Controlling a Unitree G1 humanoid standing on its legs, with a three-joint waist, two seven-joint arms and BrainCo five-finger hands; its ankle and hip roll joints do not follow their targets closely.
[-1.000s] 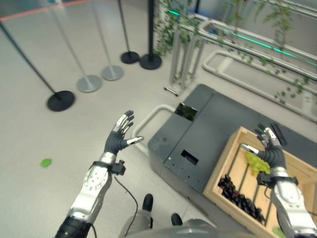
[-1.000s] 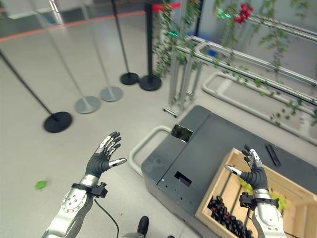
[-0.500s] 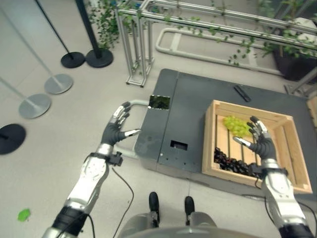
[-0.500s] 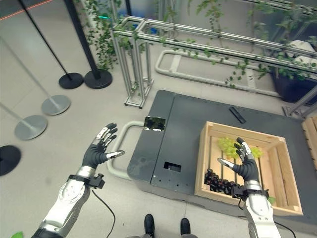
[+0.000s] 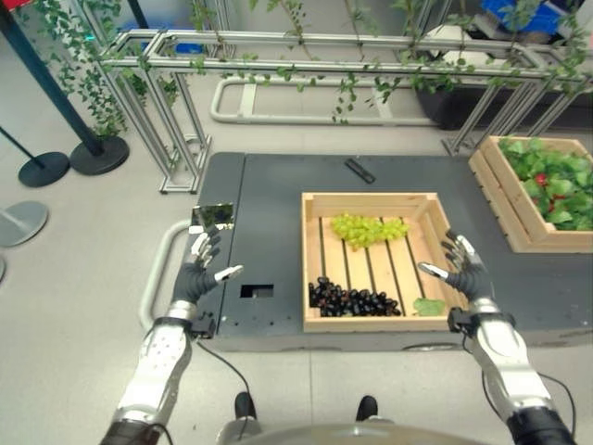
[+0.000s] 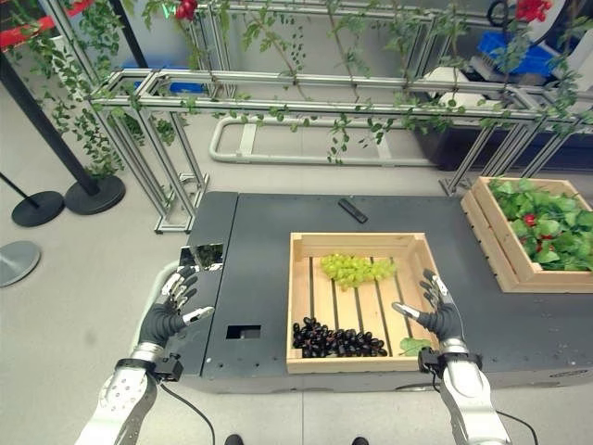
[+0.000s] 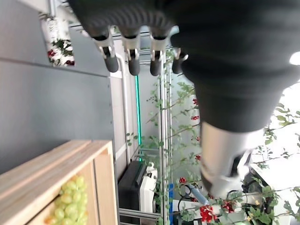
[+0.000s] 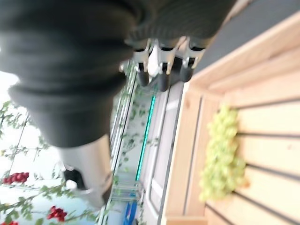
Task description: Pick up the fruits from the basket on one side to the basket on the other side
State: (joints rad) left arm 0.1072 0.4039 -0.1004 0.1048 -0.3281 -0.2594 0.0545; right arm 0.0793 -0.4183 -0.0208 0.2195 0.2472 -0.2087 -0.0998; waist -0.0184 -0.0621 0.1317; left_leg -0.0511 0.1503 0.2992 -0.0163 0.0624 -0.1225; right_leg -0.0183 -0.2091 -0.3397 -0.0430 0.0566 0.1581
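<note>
Grapes fill one wooden crate [image 5: 313, 250] at the middle of a dark grey platform [image 5: 269, 222]: a green bunch [image 5: 368, 228] lies against the crate's far wall, a black bunch [image 5: 354, 299] stretches along its near wall, and a loose green leaf [image 5: 428, 306] rests on the slats at the near right corner. The two bunches sit well apart, each on the slatted floor. A second crate [image 5: 496, 190], at the platform's far right, holds leafy greens with a few red fruits among them, and would seem the likeliest other basket the task names, though the pictures do not settle which way the fruit is meant to travel. The robot's right hand [image 5: 462, 272] hovers at the near right corner of the grape crate, fingers spread and straight, thumb held apart, holding nothing; its place just beside the fruit suggests it is the hand better set to reach in. The left hand [image 5: 200, 275] hangs over the platform's left edge, equally spread and empty, well clear of both crates. A small black remote-like object [image 5: 359, 171] lies on the platform beyond the grape crate, and a small mirror-like plate [image 5: 213, 216] sits near the left hand. Behind the platform runs a metal frame [image 5: 306, 67] strung with trailing vines, with black stanchion bases [image 5: 93, 155] on the floor to the left.
</note>
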